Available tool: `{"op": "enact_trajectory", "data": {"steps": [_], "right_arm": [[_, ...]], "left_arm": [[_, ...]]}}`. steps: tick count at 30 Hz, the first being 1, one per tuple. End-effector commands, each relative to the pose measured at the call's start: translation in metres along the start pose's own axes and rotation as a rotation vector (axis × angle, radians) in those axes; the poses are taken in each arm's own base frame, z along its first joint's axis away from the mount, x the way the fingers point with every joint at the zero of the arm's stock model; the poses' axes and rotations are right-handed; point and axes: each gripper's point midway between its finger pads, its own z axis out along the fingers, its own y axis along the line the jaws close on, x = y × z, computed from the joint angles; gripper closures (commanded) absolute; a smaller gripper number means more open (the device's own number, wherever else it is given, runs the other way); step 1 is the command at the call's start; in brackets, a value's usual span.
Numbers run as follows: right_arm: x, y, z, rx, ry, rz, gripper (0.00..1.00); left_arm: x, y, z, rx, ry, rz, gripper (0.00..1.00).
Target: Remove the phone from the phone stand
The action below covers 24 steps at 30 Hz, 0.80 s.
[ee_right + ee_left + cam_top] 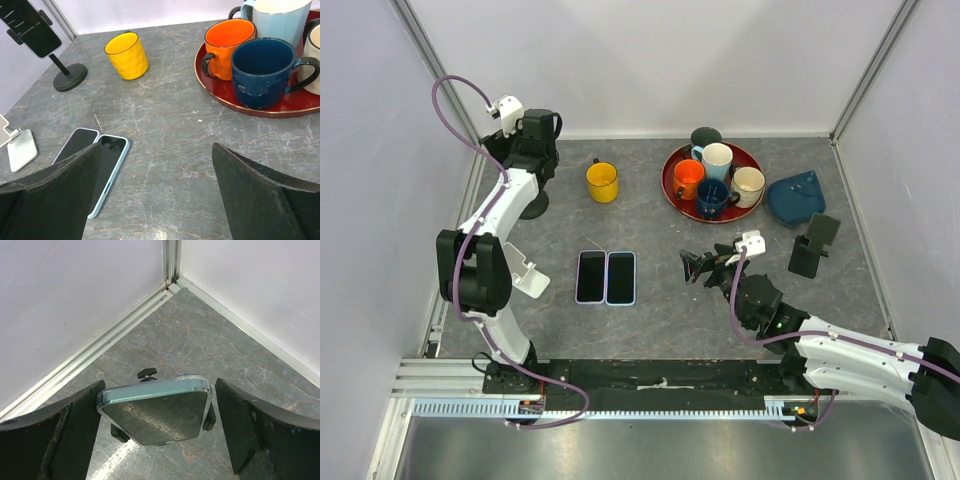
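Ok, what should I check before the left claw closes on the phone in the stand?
1. Left claw open: ok.
2. Phone between its fingers: ok.
3. Fingers touching the phone's edges: cannot tell.
4. Phone stand upright on the table: ok.
5. Right claw away from the stand: ok.

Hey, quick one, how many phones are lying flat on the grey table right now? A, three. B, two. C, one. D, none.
B: a white-rimmed black phone and a black phone in a light blue case lie side by side on the grey marbled table; a third, clear-cased phone sits up on its black stand.
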Motion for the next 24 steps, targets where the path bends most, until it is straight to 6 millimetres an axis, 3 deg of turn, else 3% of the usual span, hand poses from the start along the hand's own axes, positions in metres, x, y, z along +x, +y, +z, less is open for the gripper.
{"op": "enact_trajectory", "data": {"steps": [1, 20, 24], "right_arm": [[-0.007, 0.005, 0.001, -0.018, -0.032, 0.026, 0.02], [-0.007, 0.005, 0.0, -0.027, -0.038, 0.033, 0.02], [-0.006, 0.004, 0.0, -0.027, -0.038, 0.031, 0.02]], "left_arm": [[-0.015, -0.002, 0.005, -0.026, -0.043, -0.064, 0.05], [0.003, -0.001, 0.006, -0.014, 0.002, -0.066, 0.09], [0.004, -0.003, 0.005, -0.003, 0.006, -0.066, 0.16]]}}
